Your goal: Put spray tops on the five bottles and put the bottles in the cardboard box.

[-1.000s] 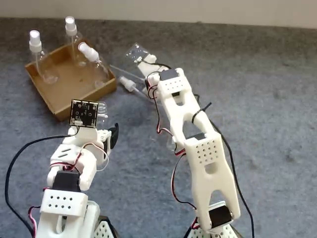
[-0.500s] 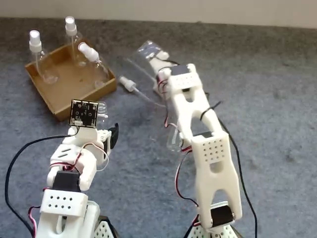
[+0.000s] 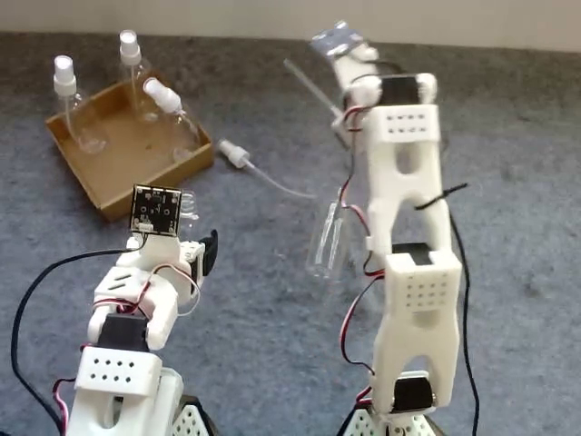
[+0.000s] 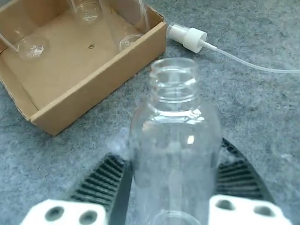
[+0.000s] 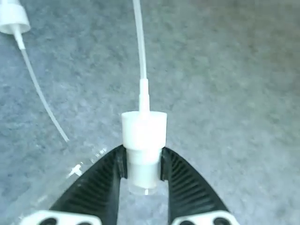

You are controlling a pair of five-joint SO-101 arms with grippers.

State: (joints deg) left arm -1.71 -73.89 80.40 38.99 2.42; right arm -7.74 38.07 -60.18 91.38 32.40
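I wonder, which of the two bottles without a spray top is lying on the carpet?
The clear bottle beside the right arm lies on the carpet, ungripped; the other uncapped bottle is held in the left gripper.

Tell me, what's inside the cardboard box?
Three clear bottles with white spray tops are in the box; one tilts. The floor between them looks bare. In the high view the near wall hides a strip of floor.
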